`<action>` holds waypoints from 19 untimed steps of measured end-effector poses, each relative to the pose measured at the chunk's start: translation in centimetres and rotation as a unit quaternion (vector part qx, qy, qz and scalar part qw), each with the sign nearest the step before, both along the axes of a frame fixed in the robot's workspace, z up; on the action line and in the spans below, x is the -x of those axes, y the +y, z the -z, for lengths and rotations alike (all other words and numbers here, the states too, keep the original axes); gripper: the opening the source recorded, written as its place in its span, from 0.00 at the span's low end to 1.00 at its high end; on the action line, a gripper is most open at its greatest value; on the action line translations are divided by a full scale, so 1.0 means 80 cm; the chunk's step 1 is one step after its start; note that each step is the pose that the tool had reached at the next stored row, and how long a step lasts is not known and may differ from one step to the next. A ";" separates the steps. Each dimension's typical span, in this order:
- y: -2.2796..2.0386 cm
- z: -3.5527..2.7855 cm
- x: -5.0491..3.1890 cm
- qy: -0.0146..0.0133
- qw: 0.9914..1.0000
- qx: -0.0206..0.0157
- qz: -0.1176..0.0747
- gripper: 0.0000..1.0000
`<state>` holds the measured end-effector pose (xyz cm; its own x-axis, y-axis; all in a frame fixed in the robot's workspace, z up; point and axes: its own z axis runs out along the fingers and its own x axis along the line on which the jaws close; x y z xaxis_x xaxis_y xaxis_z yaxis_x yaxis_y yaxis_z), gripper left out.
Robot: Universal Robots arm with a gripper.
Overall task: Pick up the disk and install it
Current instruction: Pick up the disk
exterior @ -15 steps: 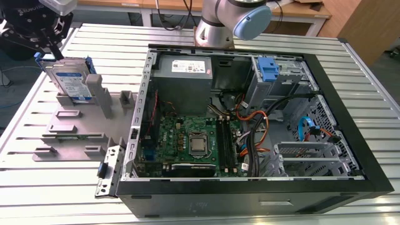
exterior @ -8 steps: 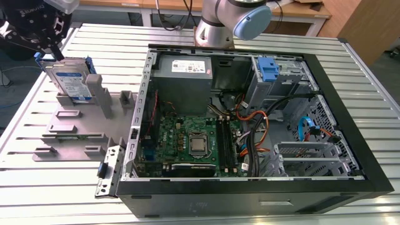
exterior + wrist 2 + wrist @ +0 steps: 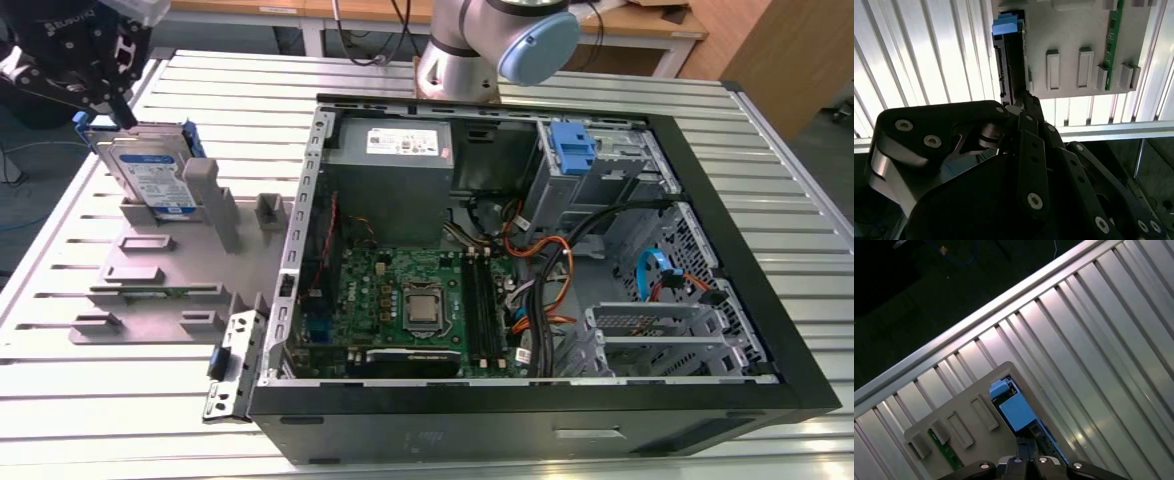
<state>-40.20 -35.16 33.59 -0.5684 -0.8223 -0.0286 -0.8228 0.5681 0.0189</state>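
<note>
Fingers [image 3: 123,108] pinch the upright silver, blue-framed disk [image 3: 150,175] by its top edge.

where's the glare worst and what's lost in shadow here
Second wrist view: table slats glare white, the pincer is a dark mass. First wrist view: slats shine, beyond the table edge is black. Exterior view: even light, computer case interior shaded.

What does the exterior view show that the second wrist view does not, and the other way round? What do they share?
Exterior view, not second wrist view: the open computer case, its green main board and the grey power supply. Second wrist view, not exterior view: the thin edge of the disk, seen end-on. Both: the disk standing upright in the grey holder, the gripper at its top edge, the ribbed table.
</note>
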 end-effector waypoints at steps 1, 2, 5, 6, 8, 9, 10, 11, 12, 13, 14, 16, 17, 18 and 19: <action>0.0000 0.0000 0.000 0.000 1.000 0.000 -0.005 0.11; 0.0000 0.0000 0.000 0.000 1.000 -0.001 -0.011 0.11; 0.0000 0.0000 0.000 0.000 1.000 -0.001 -0.029 0.11; 0.0000 0.0000 0.000 0.000 0.999 -0.002 -0.035 0.11; 0.0000 0.0000 0.000 0.000 0.999 -0.002 -0.049 0.11; 0.0000 0.0000 0.000 0.000 0.998 -0.002 -0.056 0.11; -0.0001 0.0000 0.000 0.000 0.998 -0.003 -0.063 0.11; 0.0000 0.0000 0.000 0.000 0.998 -0.003 -0.070 0.11; 0.0000 0.0000 0.000 0.000 0.997 -0.003 -0.077 0.11; 0.0000 0.0001 0.000 0.000 0.996 -0.003 -0.084 0.11; 0.0000 0.0001 0.000 0.000 0.996 -0.003 -0.091 0.11; 0.0000 0.0001 0.000 0.000 0.994 -0.004 -0.106 0.11; 0.0000 0.0001 0.000 0.000 0.994 -0.004 -0.113 0.11; 0.0000 0.0001 0.000 0.000 0.993 -0.004 -0.120 0.11; 0.0000 0.0001 0.000 0.000 0.992 -0.004 -0.127 0.11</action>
<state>-40.20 -35.16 33.59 -0.3428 -0.9387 -0.0363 -0.9394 0.3422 0.0229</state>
